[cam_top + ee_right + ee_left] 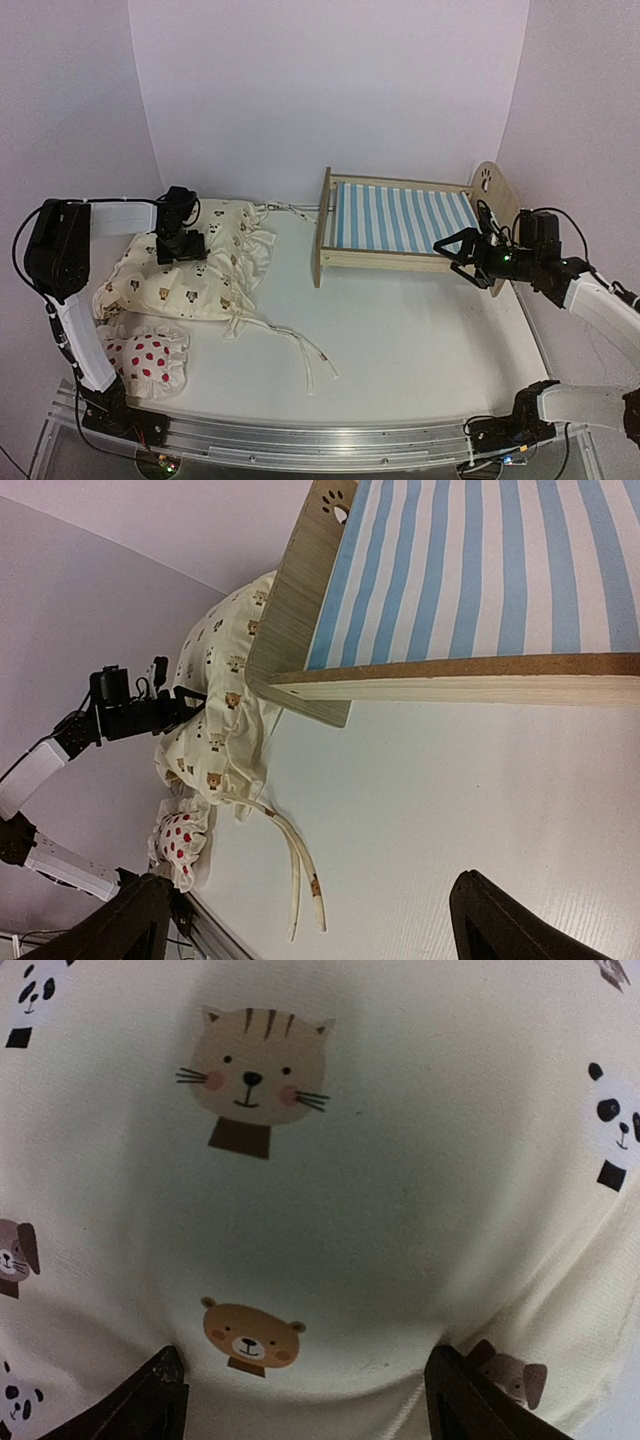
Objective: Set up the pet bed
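Two hands stand wide apart. On the left of the table [400, 340], the left hand [181, 248] is down on the cream animal-print cushion with ties [215, 280], and fabric bulges between its spread fingers [160, 1400]. The right hand [455, 256] hovers empty, just beside the near right corner of the light-wood pet bed with blue-and-white striped base [400, 218], which stands at the far right. A small white pillow with red spots [150, 360] lies near left.

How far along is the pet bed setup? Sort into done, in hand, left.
Done: the pet bed stands upright, striped base bare. In hand: left gripper, open, presses into the cushion; right gripper hovers open beside the bed. Left: cushion and spotted pillow go in.
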Robot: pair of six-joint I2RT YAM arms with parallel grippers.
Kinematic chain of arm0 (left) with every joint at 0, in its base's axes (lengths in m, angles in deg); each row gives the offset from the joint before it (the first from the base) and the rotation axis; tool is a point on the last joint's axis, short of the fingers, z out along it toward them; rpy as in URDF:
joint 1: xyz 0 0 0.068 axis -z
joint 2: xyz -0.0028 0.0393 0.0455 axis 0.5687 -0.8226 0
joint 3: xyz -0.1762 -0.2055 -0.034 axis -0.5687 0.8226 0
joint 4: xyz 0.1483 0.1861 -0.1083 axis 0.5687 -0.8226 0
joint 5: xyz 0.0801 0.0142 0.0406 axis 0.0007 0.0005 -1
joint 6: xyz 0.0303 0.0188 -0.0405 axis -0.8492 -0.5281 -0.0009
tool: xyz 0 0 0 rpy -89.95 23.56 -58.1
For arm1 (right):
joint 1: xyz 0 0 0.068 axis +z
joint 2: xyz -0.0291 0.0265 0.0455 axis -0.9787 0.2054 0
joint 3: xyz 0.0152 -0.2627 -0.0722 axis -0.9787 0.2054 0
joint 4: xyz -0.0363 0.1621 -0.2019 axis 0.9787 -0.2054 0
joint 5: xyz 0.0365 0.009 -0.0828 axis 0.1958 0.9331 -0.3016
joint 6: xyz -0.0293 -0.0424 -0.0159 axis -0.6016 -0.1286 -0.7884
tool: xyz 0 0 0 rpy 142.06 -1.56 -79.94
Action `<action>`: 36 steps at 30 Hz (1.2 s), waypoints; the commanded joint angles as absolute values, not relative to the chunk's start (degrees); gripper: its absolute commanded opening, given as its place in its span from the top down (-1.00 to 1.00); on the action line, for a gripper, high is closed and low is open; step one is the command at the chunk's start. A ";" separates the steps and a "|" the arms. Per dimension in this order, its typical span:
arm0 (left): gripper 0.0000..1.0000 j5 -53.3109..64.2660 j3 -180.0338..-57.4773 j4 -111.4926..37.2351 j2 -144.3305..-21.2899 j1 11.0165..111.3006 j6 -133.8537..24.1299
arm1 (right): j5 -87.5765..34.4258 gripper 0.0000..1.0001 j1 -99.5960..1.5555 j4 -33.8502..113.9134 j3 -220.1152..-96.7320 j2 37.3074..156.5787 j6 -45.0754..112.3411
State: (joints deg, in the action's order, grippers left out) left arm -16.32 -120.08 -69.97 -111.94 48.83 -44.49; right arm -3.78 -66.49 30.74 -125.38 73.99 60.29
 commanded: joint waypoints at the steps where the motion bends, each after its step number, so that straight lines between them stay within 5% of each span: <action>1: -0.10 -14.38 -119.93 -65.93 -113.66 48.52 -46.66 | -1.73 -0.96 -66.37 31.63 -126.08 72.74 60.12; 6: 0.95 -12.66 -118.50 -63.41 -112.45 49.32 -49.67 | -1.93 -0.97 -66.37 30.66 -125.34 71.68 59.99; 7: 0.99 -13.27 -118.48 -63.38 -111.96 49.81 -49.84 | -1.89 -0.97 -66.37 30.51 -125.37 71.65 60.03; 32: 1.00 -15.95 -129.48 -79.89 -90.35 75.17 -52.19 | -0.03 -0.96 -66.37 29.75 -129.28 69.13 59.42; 34: 0.81 -20.13 -128.51 -79.60 -89.89 75.35 -51.34 | -0.10 -0.96 -66.39 29.73 -129.17 69.20 59.56; 35: 0.48 -24.44 -127.77 -79.27 -90.08 75.38 -50.42 | -0.11 -0.96 -66.38 29.73 -129.12 69.43 59.71; 36: -0.30 -28.51 -127.70 -79.45 -90.69 75.28 -48.96 | -0.07 -0.96 -66.39 29.73 -129.11 69.68 59.95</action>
